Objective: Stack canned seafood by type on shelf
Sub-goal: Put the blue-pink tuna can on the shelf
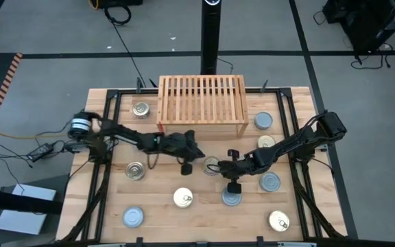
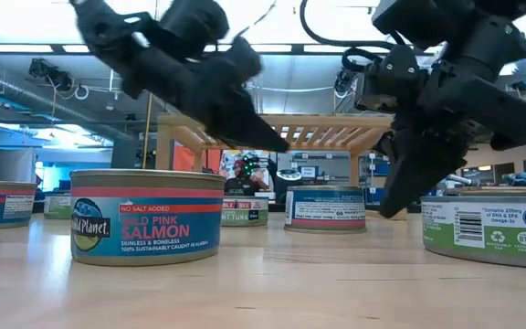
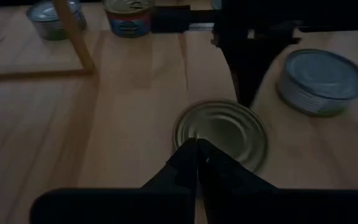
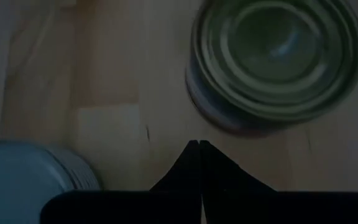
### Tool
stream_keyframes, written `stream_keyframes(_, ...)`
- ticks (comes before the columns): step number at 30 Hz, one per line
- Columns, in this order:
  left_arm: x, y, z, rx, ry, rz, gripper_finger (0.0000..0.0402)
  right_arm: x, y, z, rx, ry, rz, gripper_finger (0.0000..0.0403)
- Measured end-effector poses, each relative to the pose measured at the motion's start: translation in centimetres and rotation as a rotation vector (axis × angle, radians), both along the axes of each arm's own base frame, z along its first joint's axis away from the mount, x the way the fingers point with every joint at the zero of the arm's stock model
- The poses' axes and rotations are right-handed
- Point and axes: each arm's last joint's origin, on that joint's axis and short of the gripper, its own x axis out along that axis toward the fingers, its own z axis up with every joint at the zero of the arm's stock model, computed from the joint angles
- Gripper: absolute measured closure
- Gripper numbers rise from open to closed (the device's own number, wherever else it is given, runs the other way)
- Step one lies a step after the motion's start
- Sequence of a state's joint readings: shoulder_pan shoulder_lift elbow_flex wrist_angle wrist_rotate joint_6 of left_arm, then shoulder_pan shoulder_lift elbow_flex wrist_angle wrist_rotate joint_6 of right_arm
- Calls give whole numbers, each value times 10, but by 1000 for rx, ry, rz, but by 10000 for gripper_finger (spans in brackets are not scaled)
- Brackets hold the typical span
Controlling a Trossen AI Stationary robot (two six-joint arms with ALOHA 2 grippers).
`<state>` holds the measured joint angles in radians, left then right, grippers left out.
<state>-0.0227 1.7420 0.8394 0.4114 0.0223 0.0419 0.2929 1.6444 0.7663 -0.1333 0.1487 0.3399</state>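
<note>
I see the tins (image 1: 134, 171) scattered flat across the wooden counter (image 1: 197, 214), none on the slatted shelf (image 1: 201, 98) at its 12 o'clock edge. One gold-lidded tin (image 1: 212, 165) sits near centre. Grey floor with cables surrounds the counter. My left claw (image 1: 196, 153), closed and empty, hovers at that tin's 10 o'clock; my right claw (image 1: 226, 169), closed and empty, at its 3 o'clock.
</note>
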Motion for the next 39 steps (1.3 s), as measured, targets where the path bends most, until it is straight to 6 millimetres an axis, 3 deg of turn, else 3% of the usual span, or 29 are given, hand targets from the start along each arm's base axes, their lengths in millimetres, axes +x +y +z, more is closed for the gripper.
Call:
stream_keyframes(9,32,0,-22,51,144,0,383,-2,-6,-6,-42,-69,-62,401)
stream_keyframes(27,32,1,-30,65,182,-2,383,4,-5,-2,-73,-164,-128,401)
stream_keyframes(36,24,-2,8,69,92,19,383,4,6,9,-12,-221,-66,400)
stream_keyframes(39,23,7,7,69,102,77,383,6,10,7,28,-231,-30,400)
